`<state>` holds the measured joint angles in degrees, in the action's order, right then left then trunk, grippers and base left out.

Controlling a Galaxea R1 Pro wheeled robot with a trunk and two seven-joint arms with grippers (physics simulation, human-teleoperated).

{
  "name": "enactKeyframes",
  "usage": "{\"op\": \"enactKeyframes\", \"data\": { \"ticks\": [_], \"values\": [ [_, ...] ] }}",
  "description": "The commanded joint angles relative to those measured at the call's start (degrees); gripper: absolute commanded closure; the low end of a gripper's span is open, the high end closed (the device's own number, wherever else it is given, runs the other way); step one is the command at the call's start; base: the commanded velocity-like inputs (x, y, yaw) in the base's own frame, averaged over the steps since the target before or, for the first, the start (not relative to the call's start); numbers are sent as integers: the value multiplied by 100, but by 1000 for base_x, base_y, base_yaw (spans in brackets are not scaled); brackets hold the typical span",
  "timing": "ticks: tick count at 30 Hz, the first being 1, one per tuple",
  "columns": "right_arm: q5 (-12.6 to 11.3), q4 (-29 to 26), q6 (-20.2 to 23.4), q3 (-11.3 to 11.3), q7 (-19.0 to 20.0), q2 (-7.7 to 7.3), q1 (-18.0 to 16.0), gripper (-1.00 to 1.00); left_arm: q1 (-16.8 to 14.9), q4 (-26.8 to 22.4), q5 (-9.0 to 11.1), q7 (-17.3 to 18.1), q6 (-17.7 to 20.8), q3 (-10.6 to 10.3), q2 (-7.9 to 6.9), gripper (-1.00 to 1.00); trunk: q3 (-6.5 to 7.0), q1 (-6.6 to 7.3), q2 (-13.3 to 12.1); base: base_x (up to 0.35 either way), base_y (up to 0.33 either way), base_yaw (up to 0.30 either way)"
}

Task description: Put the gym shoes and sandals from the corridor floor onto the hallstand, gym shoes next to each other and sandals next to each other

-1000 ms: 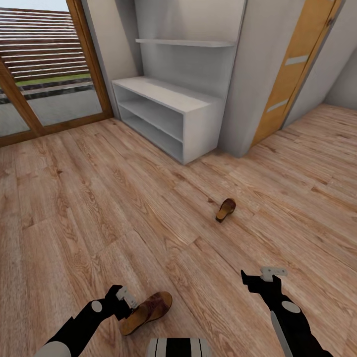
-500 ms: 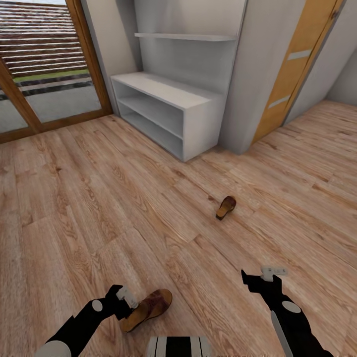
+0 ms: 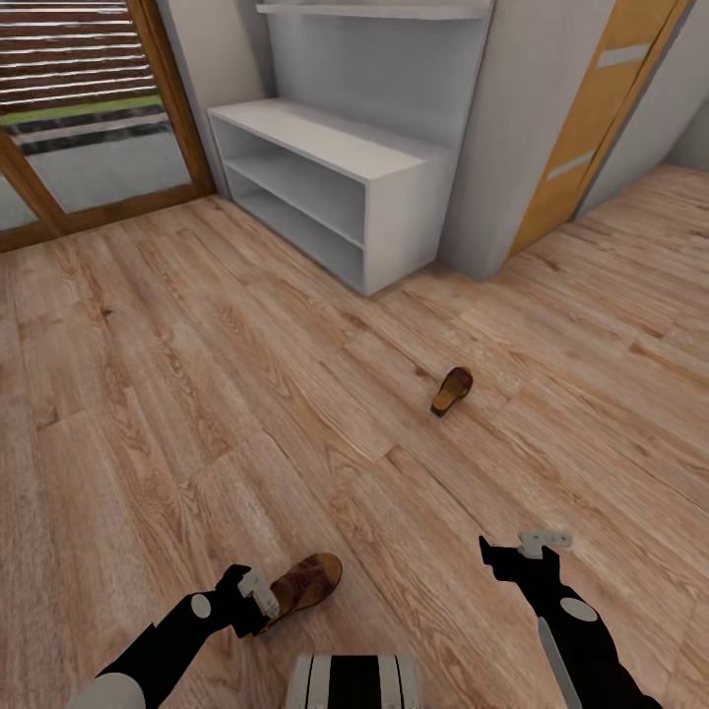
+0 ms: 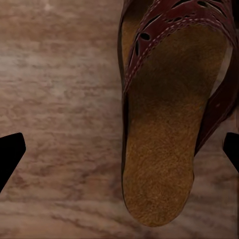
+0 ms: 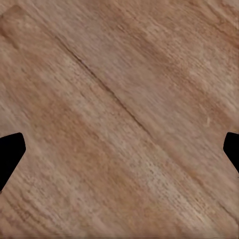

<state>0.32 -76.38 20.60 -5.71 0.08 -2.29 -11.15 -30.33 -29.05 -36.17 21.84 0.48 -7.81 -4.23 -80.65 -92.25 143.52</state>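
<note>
reaching with the left pincer (image 3: pixel 258 603), spread wide, around the heel of the near sandal (image 3: pixel 303 583) on the corridor floor (image 3: pixel 197 394). right pincer (image 3: pixel 514 551) wide, empty. far sandal (image 3: pixel 452 390) lying near the hallstand (image 3: pixel 394 212), shelves bare. nothing placed yet, by judgement.

This is a home's entry corridor. Light wood-grain plank floor (image 3: pixel 197 394) runs throughout. At 12 o'clock a pale grey hallstand (image 3: pixel 335 187) with open shelf rows and an upper shelf stands against the wall. At 10 o'clock a wood-framed glass door (image 3: pixel 89 138) looks onto an outdoor strip of grass. At 2 o'clock is an orange-brown interior door (image 3: pixel 591 128). Brown sandals (image 3: pixel 452 391) lie on the planks.
</note>
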Motion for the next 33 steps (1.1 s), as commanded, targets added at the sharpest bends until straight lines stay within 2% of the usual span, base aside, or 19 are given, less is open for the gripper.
{"op": "enactKeyframes", "data": {
  "ticks": [1, 8, 15, 23, 33],
  "values": [
    [4, -9, 32, 0, 1, 0, -1, -100, -2, -13, -43, 13, 5, -24, -5, -100, -36, -1, 3, 0, 0, 0],
    [4, -9, 32, 0, 1, -4, -1, -100, -8, -13, -48, 15, 11, -59, -6, -100, -255, -19, 12, 0, 0, 0],
    [2, -15, 32, 0, 1, -8, -1, -100, -8, -13, -53, 7, 27, -56, -44, -100, -299, -19, 12, 0, 0, 0],
    [1, -17, 32, 0, 1, -8, -1, -100, -8, -7, -346, -42, 198, -41, -39, -100, -304, -19, 12, 0, 0, 0],
    [0, -17, 32, 0, 1, -8, -1, -100, -8, -9, -469, -57, 238, -32, -17, -100, -555, -45, 26, 0, 0, 0]
  ]
}}
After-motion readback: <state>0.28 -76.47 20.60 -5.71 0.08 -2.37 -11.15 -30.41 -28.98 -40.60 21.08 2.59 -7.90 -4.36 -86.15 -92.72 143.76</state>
